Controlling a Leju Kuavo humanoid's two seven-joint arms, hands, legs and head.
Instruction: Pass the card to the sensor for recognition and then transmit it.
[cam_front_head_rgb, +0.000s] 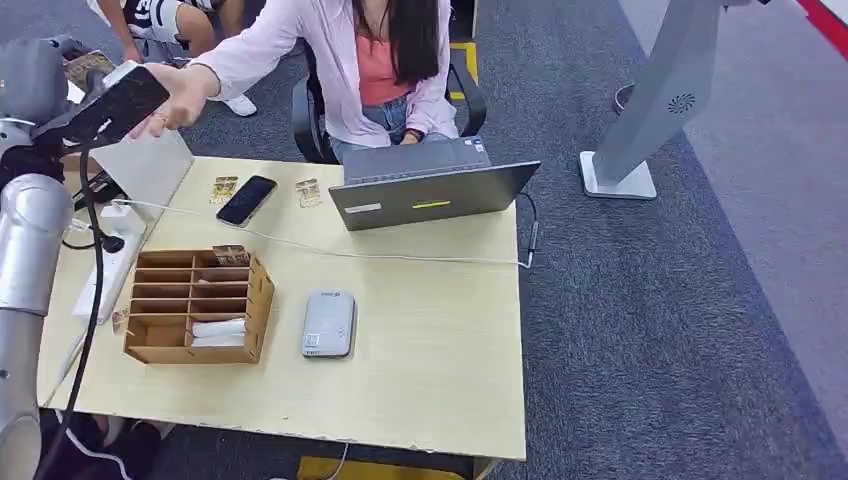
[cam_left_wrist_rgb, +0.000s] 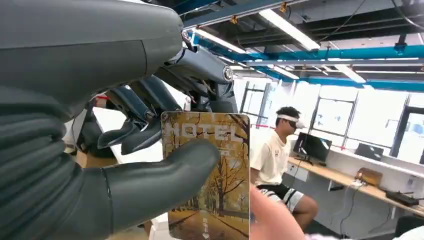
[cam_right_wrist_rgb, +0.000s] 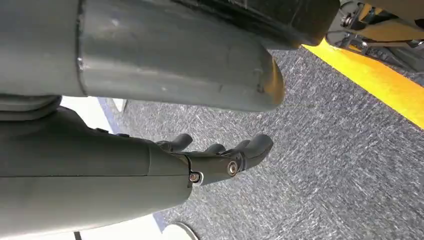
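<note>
Held upright in the left hand (cam_left_wrist_rgb: 125, 165), pinched between thick grey thumb and darker fingers (cam_left_wrist_rgb: 145, 107): a hotel key card (cam_left_wrist_rgb: 212, 150). Printed with an autumn scene of golden-leaved trees along a path, in yellow and brown tones. Across the top, in pale capital letters, "HOTEL"; smaller print near the lower edge too small to read. Just beside the card's lower corner, a person's fingertip (cam_left_wrist_rgb: 272, 215), blurred and close to the lens; touching or not, cannot tell.

From the head view, left hand (cam_front_head_rgb: 105, 105) raised high above the table's (cam_front_head_rgb: 420, 380) far left corner, with a seated person's hand (cam_front_head_rgb: 180, 95) reaching in to meet it. Card itself hidden there behind the hand.

On the table: a small grey card sensor (cam_front_head_rgb: 328, 323) lying flat near the middle, its label too small to read. Left of it, a wooden slotted organiser (cam_front_head_rgb: 195, 305) with white cards in a lower slot. Farther back, a black phone (cam_front_head_rgb: 246, 200), two small patterned cards beside it, and an open grey laptop (cam_front_head_rgb: 430, 190) with a yellow strip on its lid. A white cable running across the tabletop.

Right hand (cam_right_wrist_rgb: 220, 157) hanging over grey carpet, fingers loosely curled and apart, holding nothing.
</note>
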